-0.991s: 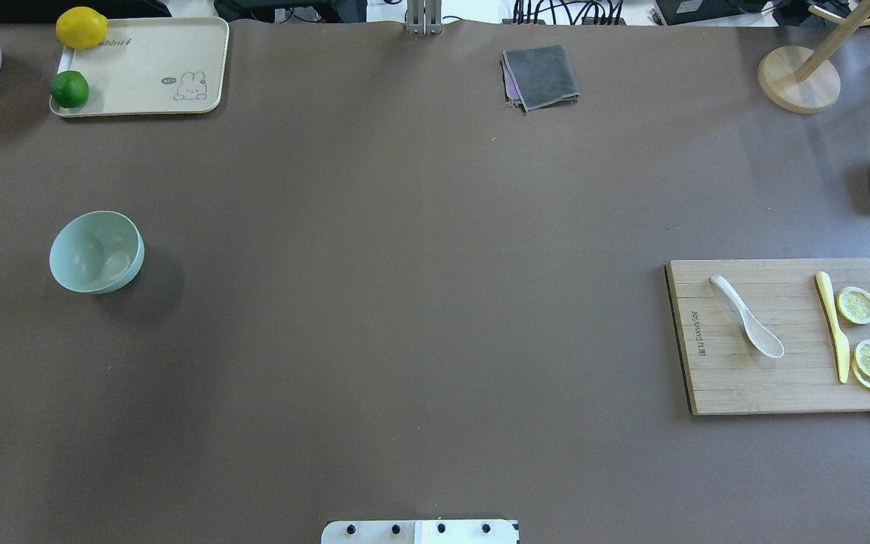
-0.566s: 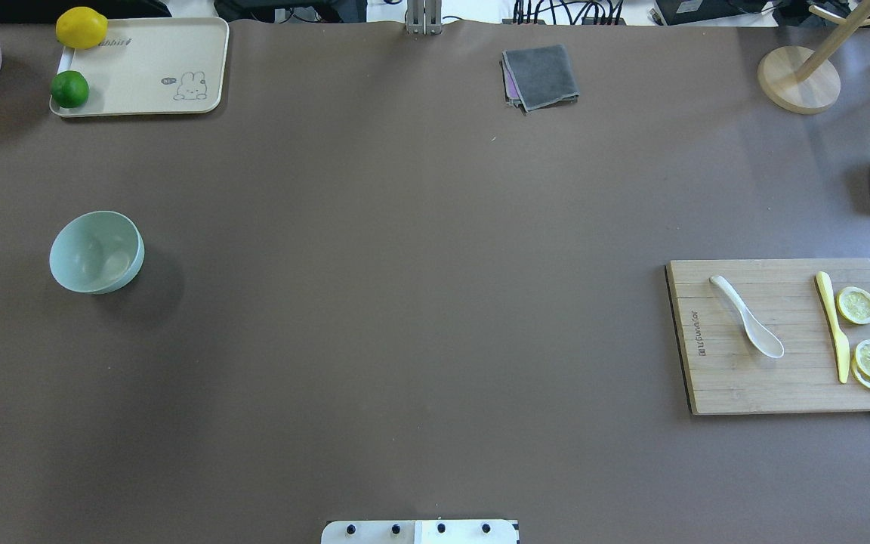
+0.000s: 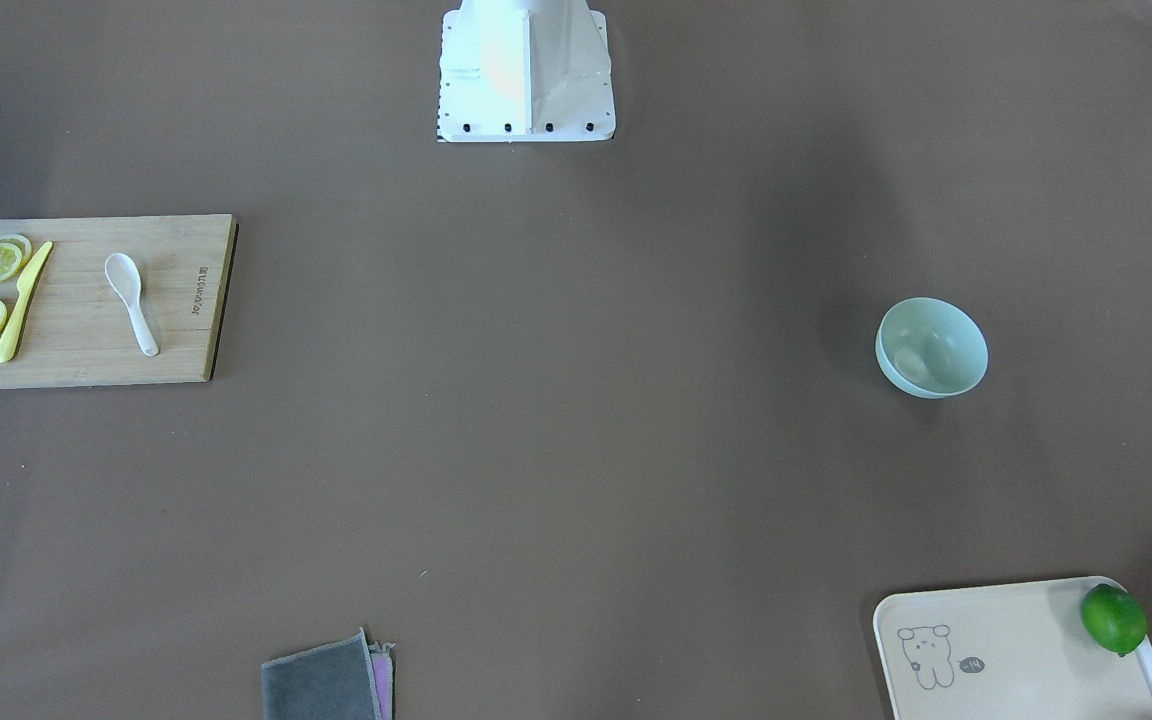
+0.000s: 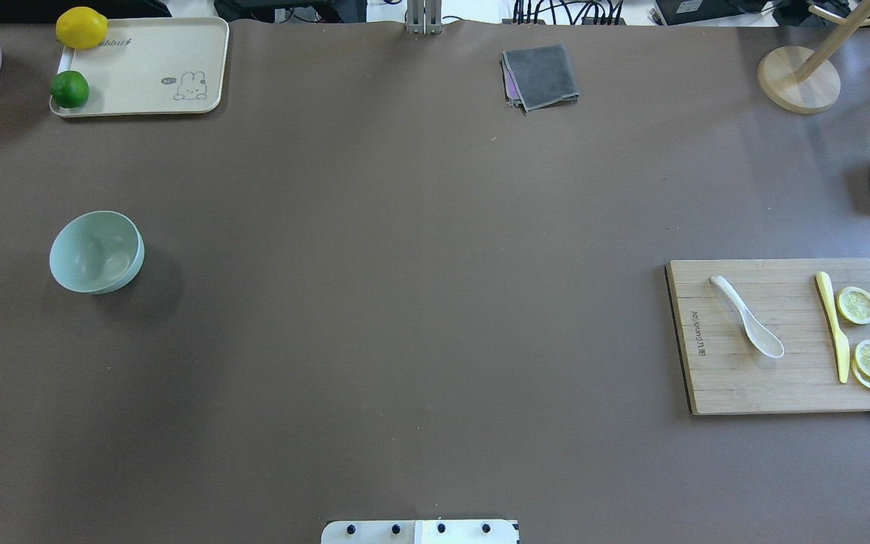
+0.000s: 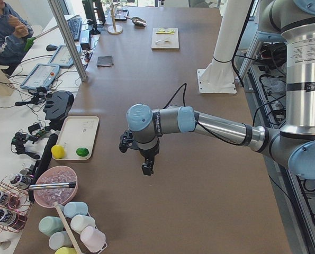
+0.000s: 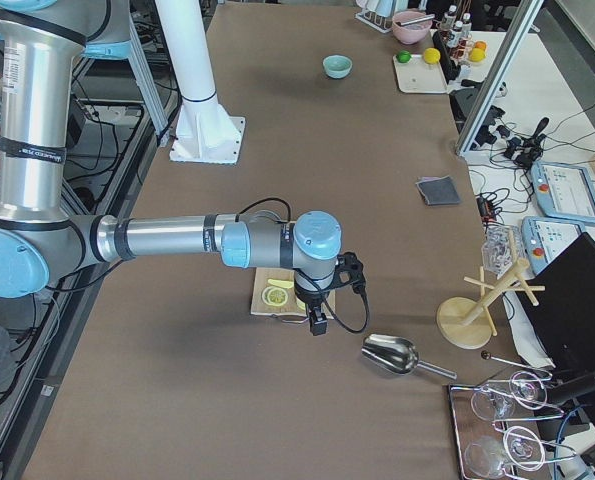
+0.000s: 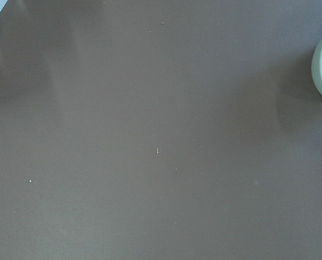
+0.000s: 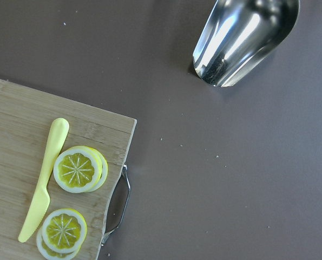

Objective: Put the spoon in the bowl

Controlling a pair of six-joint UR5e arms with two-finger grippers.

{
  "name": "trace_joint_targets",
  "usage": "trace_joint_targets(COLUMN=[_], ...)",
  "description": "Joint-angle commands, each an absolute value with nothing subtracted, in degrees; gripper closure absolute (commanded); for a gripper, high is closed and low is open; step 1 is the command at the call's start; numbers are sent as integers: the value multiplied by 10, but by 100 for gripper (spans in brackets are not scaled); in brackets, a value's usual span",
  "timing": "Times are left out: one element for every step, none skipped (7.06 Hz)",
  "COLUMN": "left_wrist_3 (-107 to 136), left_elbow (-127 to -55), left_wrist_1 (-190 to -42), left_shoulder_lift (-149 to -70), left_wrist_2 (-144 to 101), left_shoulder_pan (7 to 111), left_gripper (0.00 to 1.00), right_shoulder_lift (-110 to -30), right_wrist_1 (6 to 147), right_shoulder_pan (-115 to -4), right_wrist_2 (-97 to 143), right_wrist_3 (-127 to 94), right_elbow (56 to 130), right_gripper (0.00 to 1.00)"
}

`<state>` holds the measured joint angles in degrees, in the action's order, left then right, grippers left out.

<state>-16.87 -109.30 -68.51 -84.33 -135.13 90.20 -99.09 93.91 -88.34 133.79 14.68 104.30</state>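
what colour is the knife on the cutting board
Pale yellow; the knife shows best in the right wrist-mounted view.

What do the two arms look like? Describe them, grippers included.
Both arms, left arm and right arm, are silver tubes with pale blue joint caps. A black cable runs to each small black gripper: left gripper, right gripper. The left's upright segment bears a printed label.

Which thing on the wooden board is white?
The spoon; the other utensil, the knife, is yellow and lies beside the lemon slices.
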Motion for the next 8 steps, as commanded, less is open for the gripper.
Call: trace_joint_targets(left_wrist_3=[-168, -167, -167, -167, -167, -167, -168, -167], left_elbow=[-1093, -1092, -1096, -1095, -1093, -1093, -1092, -1092], left_wrist_1=[-686, -686, -686, -686, -686, -686, -687, -688], left_shoulder_lift=[-843, -845, -846, -846, -846, -845, -845, -846], left_wrist_2=[-1351, -1352, -1352, -1351, -1351, -1352, -1352, -1352], left_shoulder_pan=[903, 903, 902, 902, 902, 902, 902, 902], left_gripper=[2, 2, 2, 2, 2, 2, 2, 2], right_shoulder_lift=[-991, -991, -991, -991, -991, -991, -993, -995], right_wrist_1=[938, 938, 938, 938, 937, 938, 938, 939], right_shoulder_pan=[-883, -882, -883, -882, -883, -883, -884, -884], right_wrist_2=[1338, 1339, 1340, 1340, 1340, 1338, 1339, 1340], right_wrist_3=[147, 145, 145, 145, 145, 145, 144, 142], right_elbow=[1043, 1043, 1044, 1045, 1047, 1049, 1054, 1053], right_gripper=[0, 0, 0, 0, 0, 0, 0, 0])
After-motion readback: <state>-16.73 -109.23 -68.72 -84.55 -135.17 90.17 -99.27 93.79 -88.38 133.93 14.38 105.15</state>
